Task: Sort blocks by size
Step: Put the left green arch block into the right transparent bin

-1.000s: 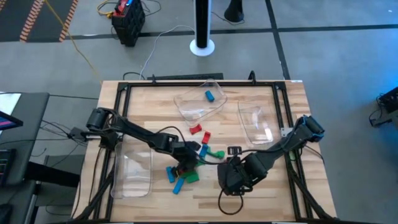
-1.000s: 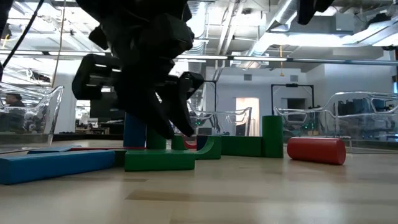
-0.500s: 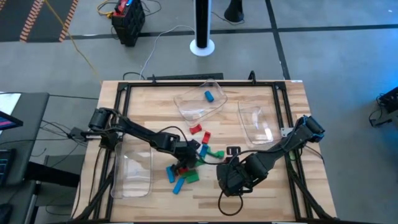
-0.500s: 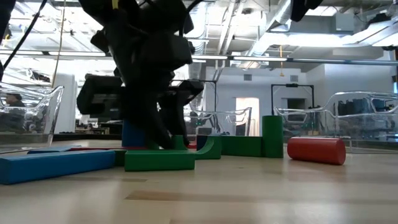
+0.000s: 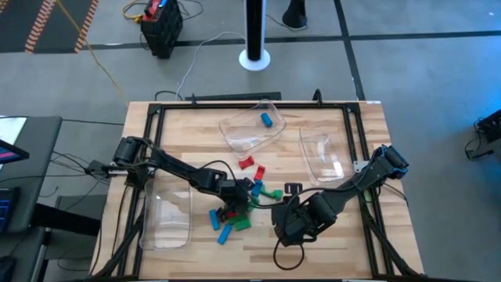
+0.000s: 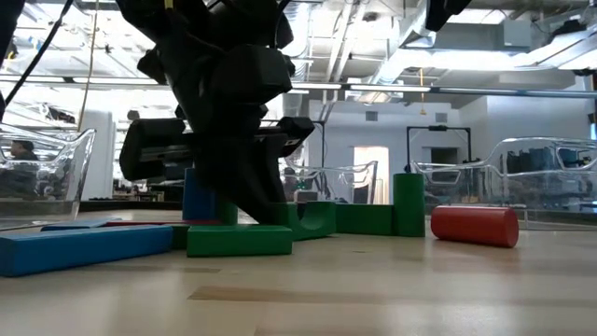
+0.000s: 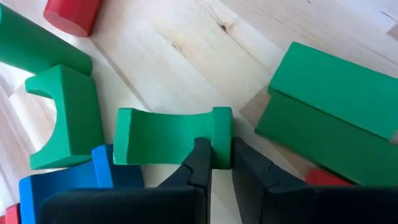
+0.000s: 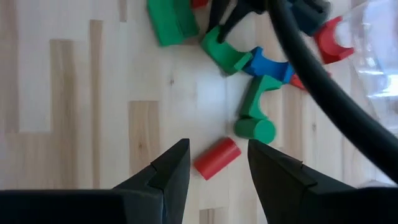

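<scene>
My left end effector [image 7: 221, 163] is down in the pile of blocks [image 5: 239, 205] in the near middle of the counter [image 5: 196, 129], and its fingers are pinching one end of a green arch-shaped block [image 7: 166, 136] that lies flat on the wood. Only the end lip of it sits between the pads, so the hold looks thin to me. If I lift now, I think the block can turn in the grip or slip out, because most of its weight hangs to one side.

A blue block [image 7: 74, 177] touches this arch, and a second green arch [image 7: 64, 115] is just beside it, so a lift that is not straight may drag or push them. A larger green bar [image 7: 333, 109] lies just on the other side of my fingers and may get knocked when I move away.

My right end effector [image 8: 216, 163] waits to the right of the pile, near the front edge, with its fingers spread and nothing between them. A red cylinder [image 8: 216, 157] lies on the wood under it, and the left arm's cable [image 8: 323, 81] crosses its view.

To the left stands an empty clear tray [image 5: 167, 215]. Farther off are two more trays; the far middle one [image 5: 249, 129] holds a blue block [image 5: 264, 120], the right one [image 5: 322, 157] looks empty. Two red blocks [image 5: 251, 166] lie between pile and far tray.
</scene>
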